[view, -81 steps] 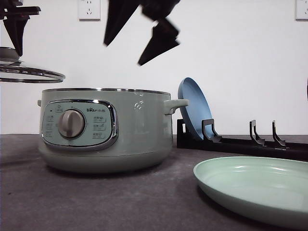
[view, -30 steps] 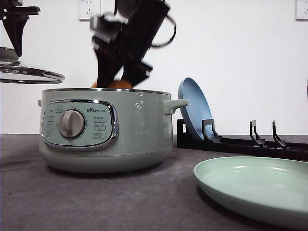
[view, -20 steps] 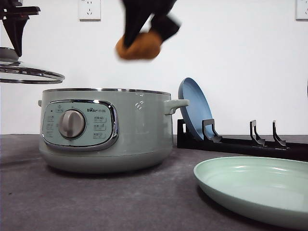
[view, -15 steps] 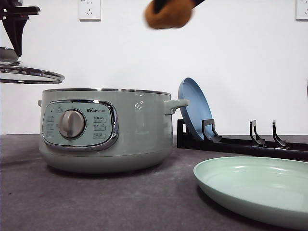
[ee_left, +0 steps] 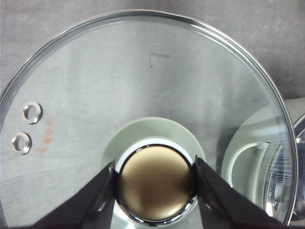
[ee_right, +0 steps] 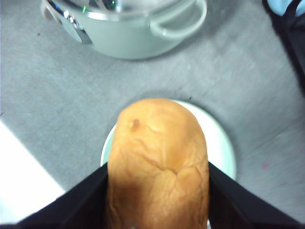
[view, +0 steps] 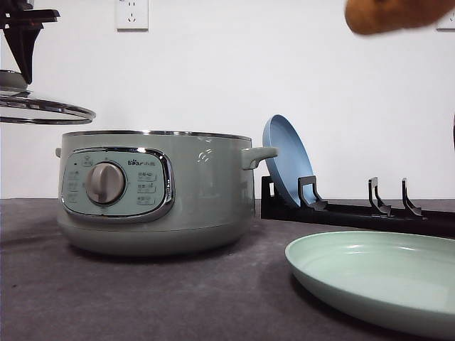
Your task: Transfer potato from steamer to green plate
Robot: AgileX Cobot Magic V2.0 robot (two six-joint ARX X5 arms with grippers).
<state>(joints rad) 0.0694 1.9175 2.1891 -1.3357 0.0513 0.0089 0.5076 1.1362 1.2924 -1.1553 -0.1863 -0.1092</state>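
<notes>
Where half a second ago it was seen above the gap between steamer and rack, the potato (view: pixel 389 14) is now carried high at the upper right of the front view, blurred by motion and partly cut by the frame edge, well above the green plate (view: pixel 377 280). From the right wrist camera it is seen clamped between the two dark fingers of the right tool (ee_right: pixel 157 191), with the green plate (ee_right: pixel 223 143) directly beneath it on the grey tabletop (ee_right: pixel 57 95) and the steamer (ee_right: pixel 133 28) further off. The steamer (view: pixel 153 192) is left open on the tabletop, its position unchanged. Its glass lid (view: pixel 43 106) is kept raised to the left of the pot, the knob (ee_left: pixel 156 183) gripped from both sides by the left tool (ee_left: pixel 155 186). A blue plate (view: pixel 284 160) is leaned upright in a black rack (view: pixel 355 209) behind the green plate.
</notes>
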